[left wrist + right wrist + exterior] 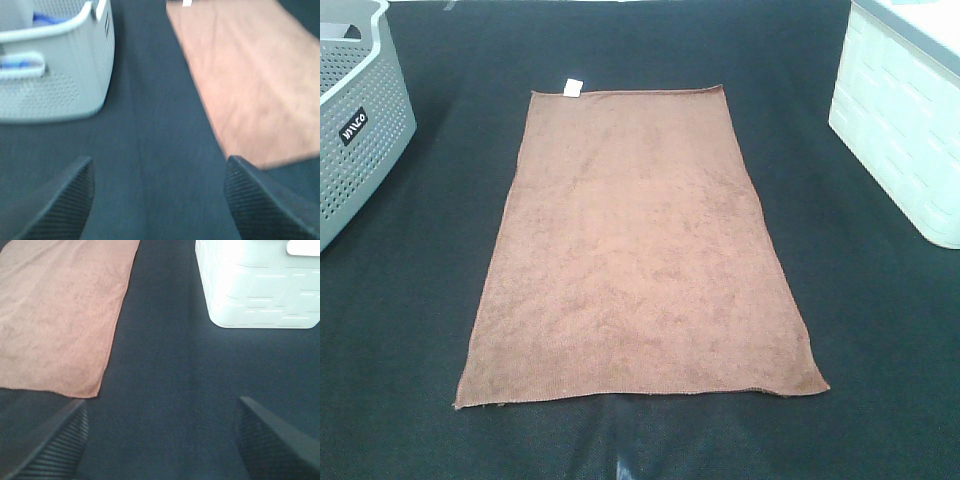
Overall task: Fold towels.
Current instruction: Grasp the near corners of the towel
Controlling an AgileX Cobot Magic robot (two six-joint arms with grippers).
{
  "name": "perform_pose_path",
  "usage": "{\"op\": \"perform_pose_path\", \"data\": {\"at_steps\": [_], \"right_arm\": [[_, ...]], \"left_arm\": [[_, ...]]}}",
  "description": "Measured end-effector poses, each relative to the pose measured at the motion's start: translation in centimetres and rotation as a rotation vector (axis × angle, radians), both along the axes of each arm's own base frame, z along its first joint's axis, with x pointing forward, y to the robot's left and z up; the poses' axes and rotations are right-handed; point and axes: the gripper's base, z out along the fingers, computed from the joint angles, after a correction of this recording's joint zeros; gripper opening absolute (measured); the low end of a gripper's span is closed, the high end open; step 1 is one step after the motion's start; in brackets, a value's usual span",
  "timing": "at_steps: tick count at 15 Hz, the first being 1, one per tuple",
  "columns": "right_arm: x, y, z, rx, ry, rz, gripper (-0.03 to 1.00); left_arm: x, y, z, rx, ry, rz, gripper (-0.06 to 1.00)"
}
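Observation:
A brown towel (640, 250) lies spread flat and unfolded on the black table, its long side running from near to far. A small white tag (572, 87) sticks out at its far left corner. Neither arm shows in the high view. In the left wrist view my left gripper (159, 200) is open above bare black cloth, with the towel (250, 75) off to one side. In the right wrist view my right gripper (162, 440) is open over bare cloth too, near the towel's (60, 315) near right corner. Nothing is between either pair of fingers.
A grey perforated basket (355, 120) stands at the table's left edge and shows in the left wrist view as well (55, 75). A white bin (905, 120) stands at the right edge, also seen by the right wrist camera (260, 285). Black cloth (640, 440) covers the table.

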Motion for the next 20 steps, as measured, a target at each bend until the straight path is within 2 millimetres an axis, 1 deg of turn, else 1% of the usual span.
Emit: {"op": "perform_pose_path", "data": {"at_steps": [2,3,4,6,7,8,10,12,13,15,16,17,20], "right_arm": [[0.8,0.0,0.6,0.043,0.005,-0.029,0.76],[0.8,0.0,0.6,0.043,0.005,-0.029,0.76],[1.8,0.0,1.0,0.063,0.014,-0.044,0.76],[4.4,0.0,1.4,0.083,0.077,-0.065,0.76],[6.0,0.0,1.6,0.083,0.147,-0.070,0.76],[8.1,0.1,1.9,0.082,0.240,-0.074,0.76],[11.4,0.4,1.7,0.109,0.390,-0.072,0.76],[14.2,0.9,0.9,0.161,0.520,-0.066,0.76],[15.5,1.2,0.1,0.185,0.591,-0.057,0.76],[17.6,1.9,-2.0,0.240,0.725,-0.021,0.76],[18.5,2.2,-2.9,0.269,0.771,0.001,0.76],[19.8,2.7,-4.1,0.307,0.813,0.041,0.76],[21.9,3.3,-6.4,0.348,0.845,0.099,0.76]], "left_arm": [[1.1,-0.3,1.6,-0.078,-0.127,-0.009,0.70],[1.1,-0.3,1.6,-0.078,-0.127,-0.009,0.70],[2.3,-0.4,1.8,-0.140,-0.153,-0.014,0.70],[5.2,-0.4,1.2,-0.238,-0.114,0.007,0.70],[6.6,-0.4,1.0,-0.285,-0.070,0.016,0.70],[8.8,-0.6,0.5,-0.372,0.028,0.027,0.70],[11.6,-0.8,-1.0,-0.464,0.213,0.049,0.70],[14.1,-1.2,-3.2,-0.511,0.419,0.051,0.70],[15.1,-1.3,-4.4,-0.515,0.499,0.048,0.70],[17.1,-1.6,-6.6,-0.530,0.626,0.031,0.70],[18.0,-1.8,-7.6,-0.562,0.679,0.026,0.70],[19.1,-2.1,-9.1,-0.601,0.738,0.016,0.70],[20.9,-2.5,-11.9,-0.648,0.807,-0.012,0.70]]}}
